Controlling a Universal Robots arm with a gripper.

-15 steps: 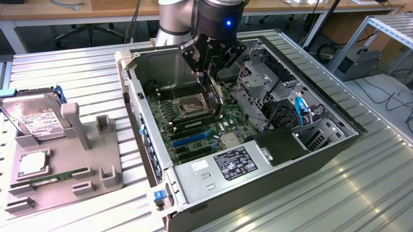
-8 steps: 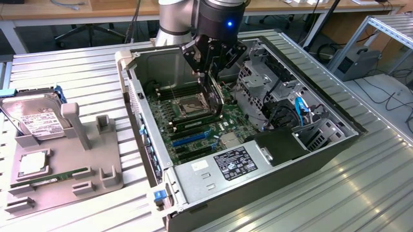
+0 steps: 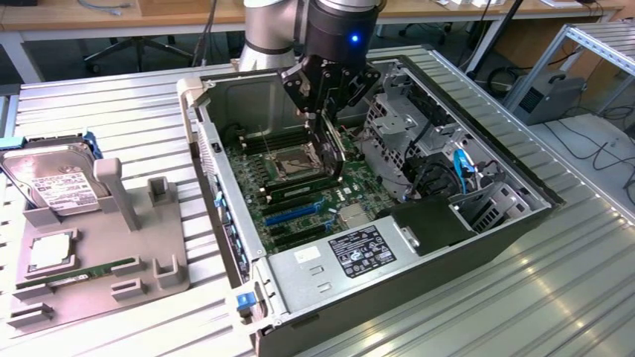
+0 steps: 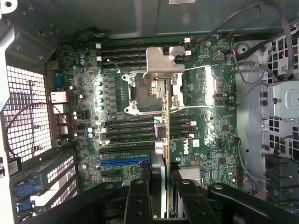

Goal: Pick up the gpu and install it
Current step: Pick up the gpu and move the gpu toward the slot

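The gripper [image 3: 326,111] is pressed onto the gpu [image 3: 334,152], pinching its upper edge so the card hangs on edge above the motherboard [image 3: 290,208], silver bracket [image 4: 163,63] at one end. Likely light, stiff and fragile; bare edges suit a hold best. Its contact edge and the slot below are hidden.

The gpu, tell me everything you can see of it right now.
The gpu is a thin, flat black card with a bent silver metal bracket at one end. The gripper clamps its two faces, holding it on edge inside the open computer case, above the green motherboard by the processor socket. Whether it touches the board cannot be told.
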